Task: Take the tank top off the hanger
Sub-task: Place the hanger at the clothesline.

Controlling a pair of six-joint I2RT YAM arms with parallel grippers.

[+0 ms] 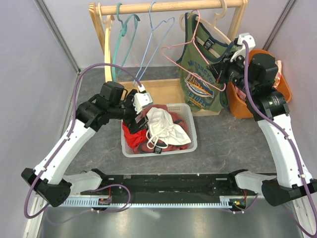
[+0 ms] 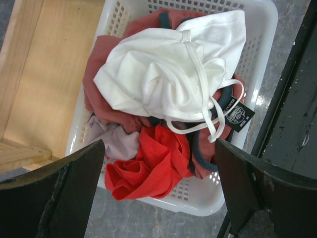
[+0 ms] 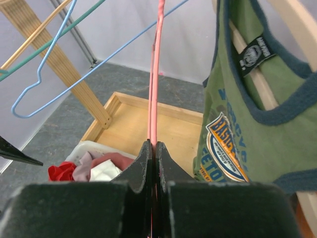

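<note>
A green tank top (image 1: 200, 74) with an orange and blue print hangs at the right end of the wooden rack, apparently on a pale wooden hanger (image 1: 218, 25). It also shows in the right wrist view (image 3: 247, 109). A bare pink wire hanger (image 1: 184, 43) hangs in front of it. My right gripper (image 1: 219, 69) is shut on the pink hanger's wire (image 3: 154, 74), just in front of the tank top. My left gripper (image 1: 141, 111) is open and empty, hovering over a white basket (image 2: 198, 203) full of clothes; in its wrist view (image 2: 158, 144) the fingers are wide apart.
The wooden rack (image 1: 168, 7) also carries a teal hanger (image 1: 124, 34), a blue wire hanger (image 1: 153, 39) and a wooden hanger (image 1: 105, 34). The basket (image 1: 193, 134) holds white (image 1: 163, 126) and red garments. An orange bin (image 1: 237, 104) stands behind my right arm.
</note>
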